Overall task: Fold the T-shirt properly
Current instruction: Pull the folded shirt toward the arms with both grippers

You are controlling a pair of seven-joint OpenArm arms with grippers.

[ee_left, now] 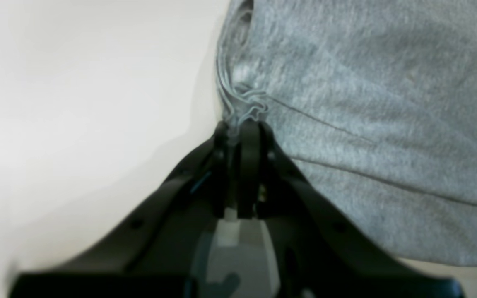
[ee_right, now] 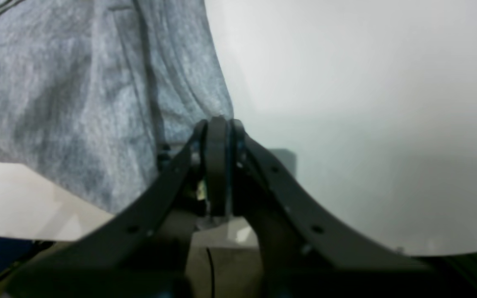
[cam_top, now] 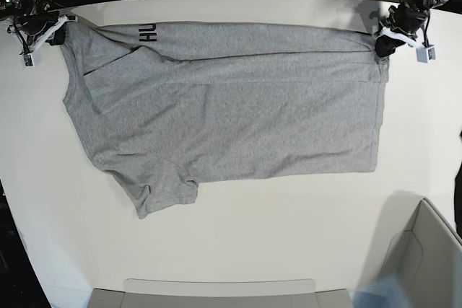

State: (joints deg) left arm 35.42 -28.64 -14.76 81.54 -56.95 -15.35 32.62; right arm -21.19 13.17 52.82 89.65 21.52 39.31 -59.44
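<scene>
Though the far long edge of the T-shirt (cam_top: 231,117) is already turned over toward me, most of the folding is, by my reckoning, not yet done. The shirt lies sideways across the middle of the white table (cam_top: 238,250), shoulder end toward nine o'clock and hem toward three o'clock. Along the twelve o'clock side a narrow band of cloth is doubled back onto the body, and a scrap of dark lettering (cam_top: 147,32) shows at about eleven o'clock, where the printed face has been turned up. The near sleeve (cam_top: 162,189) sticks out flat at about seven o'clock, unfolded, and the lower half of the body lies in a single spread layer.

My left gripper (ee_left: 238,124) has its jaws clamped together on a bunched bit of the shirt's edge at the hem end, up at two o'clock in the base view; the wrist view shows the cloth puckered right at my fingertips. My right gripper (ee_right: 218,122) is pinched shut on the shirt's edge at the shoulder end, at about ten o'clock, with grey fabric hanging off to one side of it.

What remains, I judge: bring this held edge further across, deal with the near sleeve and side, then fold the length over.
</scene>
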